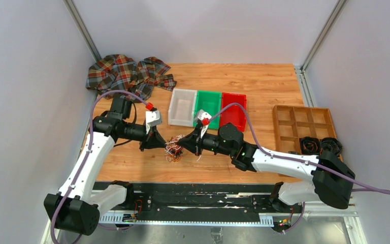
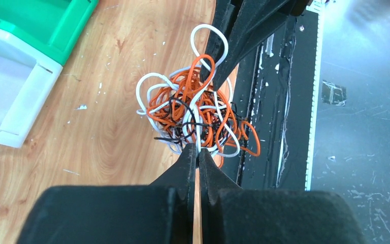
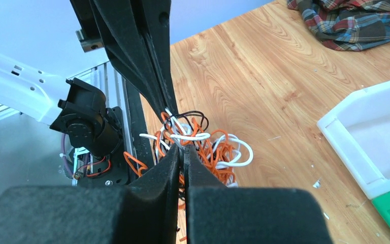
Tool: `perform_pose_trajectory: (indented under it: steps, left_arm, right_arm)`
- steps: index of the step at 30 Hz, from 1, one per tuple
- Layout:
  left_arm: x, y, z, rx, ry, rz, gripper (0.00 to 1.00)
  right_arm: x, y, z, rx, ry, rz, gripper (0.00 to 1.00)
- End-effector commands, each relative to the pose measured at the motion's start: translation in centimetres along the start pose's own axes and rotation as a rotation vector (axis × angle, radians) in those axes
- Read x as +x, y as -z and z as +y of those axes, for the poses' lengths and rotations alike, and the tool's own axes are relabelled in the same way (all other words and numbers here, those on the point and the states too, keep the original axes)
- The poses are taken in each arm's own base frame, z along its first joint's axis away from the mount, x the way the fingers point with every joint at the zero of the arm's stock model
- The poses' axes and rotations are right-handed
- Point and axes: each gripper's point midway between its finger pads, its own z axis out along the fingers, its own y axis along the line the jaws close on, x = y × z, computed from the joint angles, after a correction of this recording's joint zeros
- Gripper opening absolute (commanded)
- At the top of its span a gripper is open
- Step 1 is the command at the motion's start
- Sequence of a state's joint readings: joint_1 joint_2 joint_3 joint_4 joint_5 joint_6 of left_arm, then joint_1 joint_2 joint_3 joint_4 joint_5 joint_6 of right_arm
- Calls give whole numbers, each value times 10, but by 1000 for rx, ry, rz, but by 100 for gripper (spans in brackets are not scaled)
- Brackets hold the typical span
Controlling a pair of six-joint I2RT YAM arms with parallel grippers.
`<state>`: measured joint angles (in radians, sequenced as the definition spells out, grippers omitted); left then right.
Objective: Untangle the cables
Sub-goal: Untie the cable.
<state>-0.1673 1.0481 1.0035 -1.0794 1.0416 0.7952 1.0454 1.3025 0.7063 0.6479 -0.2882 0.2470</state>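
All views show fingers (image 2: pixel 180 173) pinching the cables (image 2: pixel 193 109).

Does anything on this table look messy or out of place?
Yes. A crumpled plaid cloth lies bunched at the far left corner of the table, and the cables form one knotted clump near the front edge.

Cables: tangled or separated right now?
Tangled. The cables form one knotted white, orange and black clump; left gripper and right gripper are each shut on it from opposite sides.

Top camera looks down from behind; 2 wrist cameras closely face the shared cables (image 2: pixel 193 112).
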Motion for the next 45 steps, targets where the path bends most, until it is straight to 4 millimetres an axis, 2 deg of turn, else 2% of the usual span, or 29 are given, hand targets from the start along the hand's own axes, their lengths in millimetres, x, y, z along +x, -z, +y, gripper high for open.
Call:
perform_pose_trajectory:
  steps: [1,4,9,14,18,20,25,33,36,45]
  left_arm:
    - [-13,8,-3,-32,-20,-7,1]
    - [-14,12,0,-71,-20,13,1]
    - [-19,17,0,-103,-17,14,1]
    - [-31,20,-1,-107,57,-2,1]
    - [-40,24,2,-140,143,-4,1]
    - [-44,26,-1,-143,147,-15,1]
    - [-60,31,-6,-146,151,-48,1]
    - [-102,49,-17,-166,110,-125,1]
    - [-114,55,-21,-174,97,-148,1]
    - [-145,71,-42,-177,67,-217,1]
  right_arm:
    - [0,14,-17,82,7,-10,1]
    - [10,24,-26,132,16,12,1]
    - [22,32,-31,161,16,45,3]
    - [27,33,-34,173,35,80,35]
    - [5,36,-36,200,84,39,63]
    - [-11,33,-33,192,113,4,69]
    - [-39,7,-8,79,160,-57,71]
    - [-44,-40,16,-18,174,-107,72]
    - [-43,-51,7,26,169,-112,69]
    - [-36,-61,-12,121,139,-135,57]
